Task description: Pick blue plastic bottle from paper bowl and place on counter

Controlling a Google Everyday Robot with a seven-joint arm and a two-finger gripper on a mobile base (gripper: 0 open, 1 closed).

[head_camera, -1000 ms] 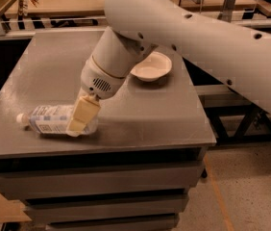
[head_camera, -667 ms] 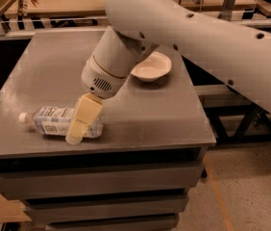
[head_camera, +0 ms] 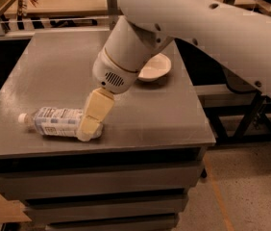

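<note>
The pincer (head_camera: 90, 128) covers the base end of the bottle (head_camera: 56, 121); it stands open, not clamping. The arm (head_camera: 198, 28) hides part of the bowl (head_camera: 156, 67). Clear, blue-labelled and white-capped, the bottle lies sideways on the desk (head_camera: 150, 112), well apart from the bowl.

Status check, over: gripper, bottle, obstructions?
Gripper low at blue plastic bottle, base end. Bottle lying flat on counter, outside paper bowl. Bowl behind, apart.

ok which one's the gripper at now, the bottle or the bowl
The blue plastic bottle, lying on its side on the counter; the gripper is at its base end. The paper bowl sits farther back.
</note>
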